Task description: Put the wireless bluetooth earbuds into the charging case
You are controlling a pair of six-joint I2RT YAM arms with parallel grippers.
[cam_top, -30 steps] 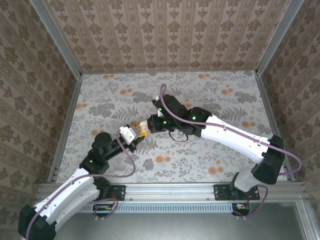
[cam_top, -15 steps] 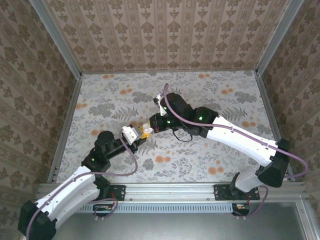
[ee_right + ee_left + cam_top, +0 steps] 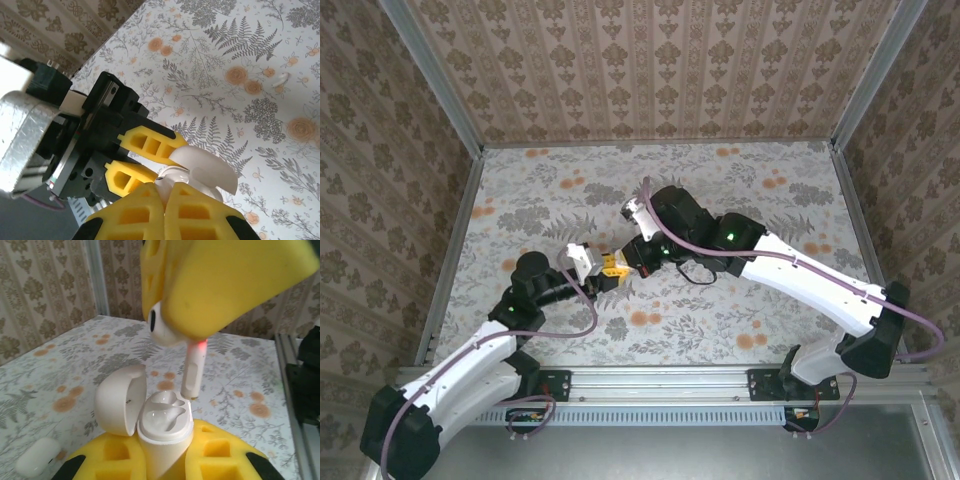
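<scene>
One earbud [image 3: 191, 367] is pinched by its head in your right hand [image 3: 165, 212], whose yellow pads are closed tight on it. Its stem points down just above the open charging case [image 3: 162, 427]. Your left hand [image 3: 162, 467] is clamped around the case body, holding it upright off the desk [image 3: 60, 365] with the lid swung back and both wells looking empty.

The stem tip seems to hang past the far rim rather than over a well, though depth is hard to judge from the left wrist view. If you lower now, the stem could strike the rim, twisting the earbud in the pads or flicking it free. Pushing hard may also lever the case out of the left grip.

The second earbud [image 3: 282, 79] lies on the desk, well apart, and a closed white case [image 3: 34, 462] lies there too.
</scene>
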